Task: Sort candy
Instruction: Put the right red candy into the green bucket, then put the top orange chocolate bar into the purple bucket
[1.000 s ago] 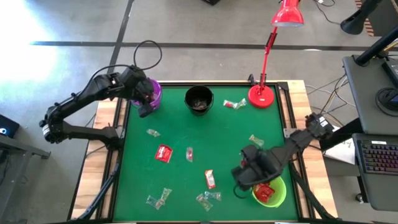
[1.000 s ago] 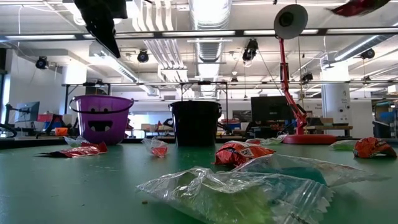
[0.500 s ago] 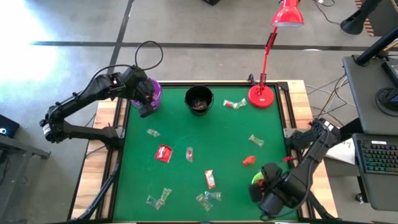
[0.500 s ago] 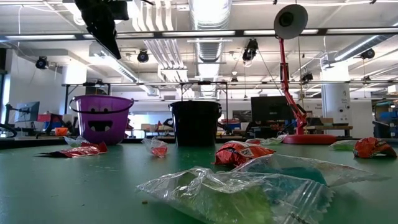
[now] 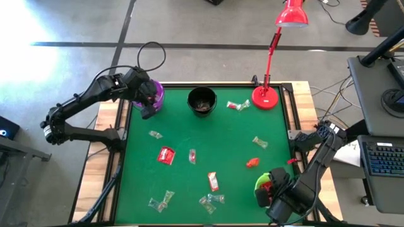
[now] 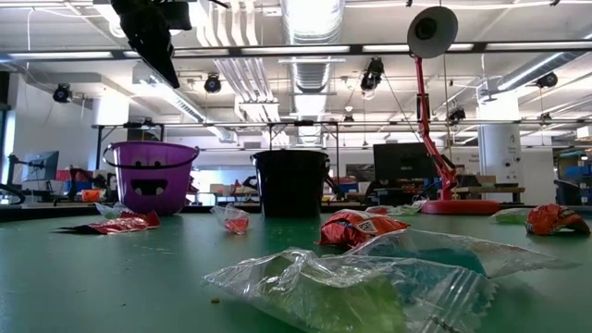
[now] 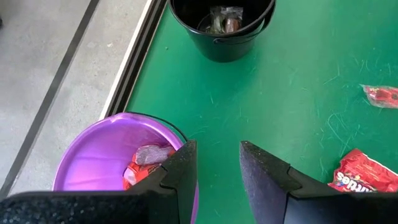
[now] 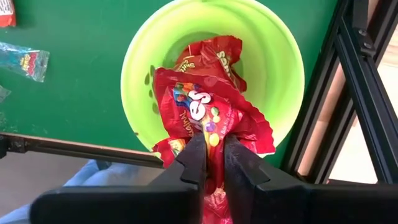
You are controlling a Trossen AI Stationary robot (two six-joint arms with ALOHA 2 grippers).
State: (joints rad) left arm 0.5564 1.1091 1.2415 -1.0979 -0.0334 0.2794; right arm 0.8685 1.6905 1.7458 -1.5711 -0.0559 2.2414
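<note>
right tool (image 8: 212, 163) pinches red candy (image 8: 208, 115) (lower end hidden) | left tool (image 7: 216, 167) spread

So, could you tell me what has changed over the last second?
The right gripper swung from the mat beside the green bowl towards the table's near edge and now holds a red candy packet over that bowl, fingers still pinching it. The left gripper stayed open above the purple bowl; the loose candy on the mat has not moved.
</note>
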